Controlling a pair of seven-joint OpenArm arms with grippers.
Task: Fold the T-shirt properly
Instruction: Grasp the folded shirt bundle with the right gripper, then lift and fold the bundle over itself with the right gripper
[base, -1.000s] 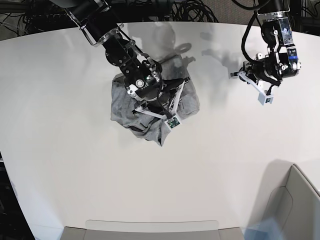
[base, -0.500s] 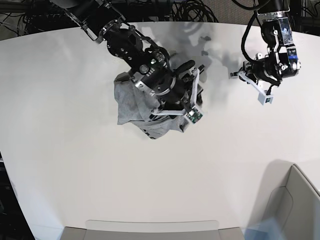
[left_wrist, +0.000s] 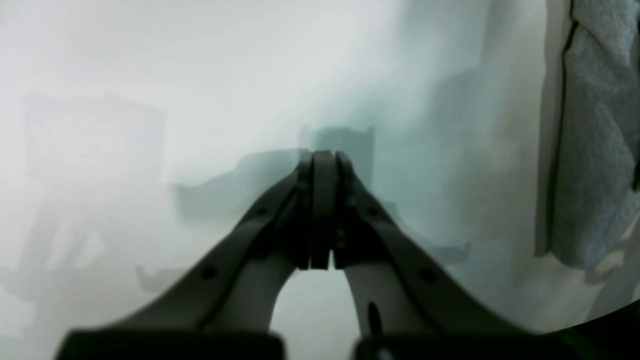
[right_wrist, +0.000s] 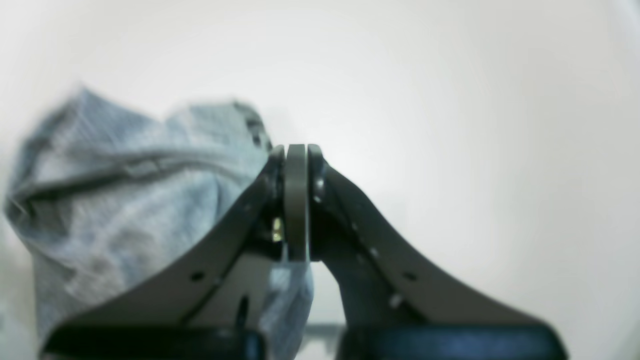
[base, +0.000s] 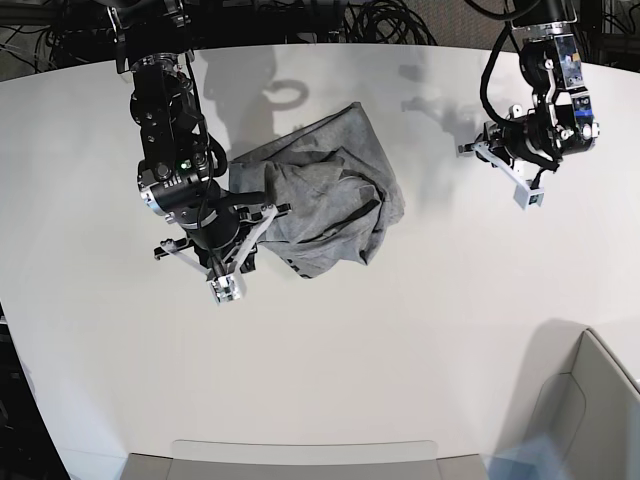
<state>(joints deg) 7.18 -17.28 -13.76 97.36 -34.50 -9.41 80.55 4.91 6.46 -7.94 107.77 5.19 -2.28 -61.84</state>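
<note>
Showing the early, untidy stage of folding: the T-shirt (base: 325, 195) lies crumpled in a heap on the white table (base: 420, 340).

Base view: the right gripper (base: 222, 280) hangs just beside the heap's near-left edge, jaws pressed together with no cloth seen between the tips; the left gripper (base: 528, 190) hovers well apart from the heap, on its far-right side.

Left wrist view: the left gripper (left_wrist: 323, 210) has its jaws fully together and empty, over bare table; a grey edge of the T-shirt (left_wrist: 595, 145) shows at the frame's right.

Right wrist view: the right gripper (right_wrist: 296, 200) is likewise closed on nothing visible, the T-shirt (right_wrist: 130, 200) bunched beside it.

Judgement: the garment must first be spread flat; the next move calls for opening a gripper and taking a hem or a shoulder.
</note>
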